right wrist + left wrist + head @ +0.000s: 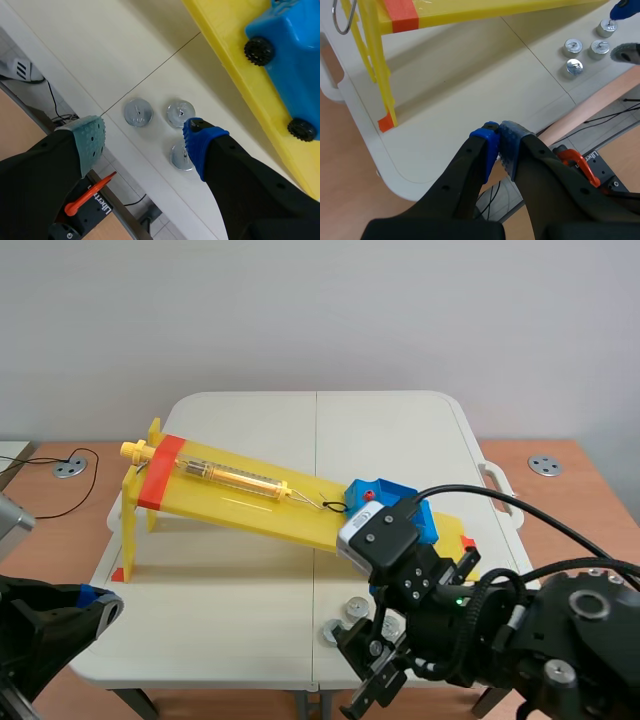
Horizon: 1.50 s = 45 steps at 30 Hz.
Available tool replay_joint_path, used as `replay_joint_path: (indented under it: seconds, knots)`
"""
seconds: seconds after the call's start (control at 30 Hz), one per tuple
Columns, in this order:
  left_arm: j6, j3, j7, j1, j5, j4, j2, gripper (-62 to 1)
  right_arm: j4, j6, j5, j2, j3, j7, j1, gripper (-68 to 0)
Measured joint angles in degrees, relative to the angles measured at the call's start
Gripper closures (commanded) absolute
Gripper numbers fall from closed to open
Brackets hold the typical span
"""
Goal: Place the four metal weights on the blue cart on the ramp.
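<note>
Pale wall [320, 310] backs a white folding table [250, 430] on which a yellow ramp [250, 505] stands, high end toward the left arm's side, low end toward the right arm's. An orange-red band [160, 472] crosses the ramp near its top, and a yellow spring scale [230, 477] lies along the slope, with a cord running from it to the blue cart [385, 495]. The cart sits on the ramp's lower end, wheels on the yellow surface, with no weight visible on it. Four metal weights [573, 46] stand clustered on the tabletop near the table's near edge, apart from the ramp. The right gripper [145, 142] hangs directly above this cluster with its fingers partly open and nothing between them. Its blue pad [202, 142] overlaps one weight in the right wrist view; contact cannot be confirmed. Two other weights lie in the gap ahead of the fingers. The left gripper [499, 137] sits low off the table's near corner on its own side, pads pressed together on nothing, well apart from the weights.
</note>
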Motion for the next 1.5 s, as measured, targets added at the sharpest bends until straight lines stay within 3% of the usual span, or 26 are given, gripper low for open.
replay_joint_path:
  seconds: [0.5,0.87,1.23,1.5]
  knots:
    - [0.0,0.0,0.0,0.0,0.0,0.0,0.0,-5.1,-9.1,-4.0,-3.9,-2.7,-6.8,1.2,3.5,-33.2]
    - [0.0,0.0,0.0,0.0,0.0,0.0,0.0,-5.1,-9.7,-7.5,-6.7,-4.4,-7.1,3.2,3.6,-33.2]
    - [0.0,0.0,0.0,0.0,0.0,0.0,0.0,-5.1,-15.2,-7.5,-7.0,-4.6,-9.1,3.4,7.3,-32.8]
    - [0.0,0.0,0.0,0.0,0.0,0.0,0.0,-5.1,-17.4,-7.5,-7.0,-4.7,-9.1,4.8,8.0,-24.8]
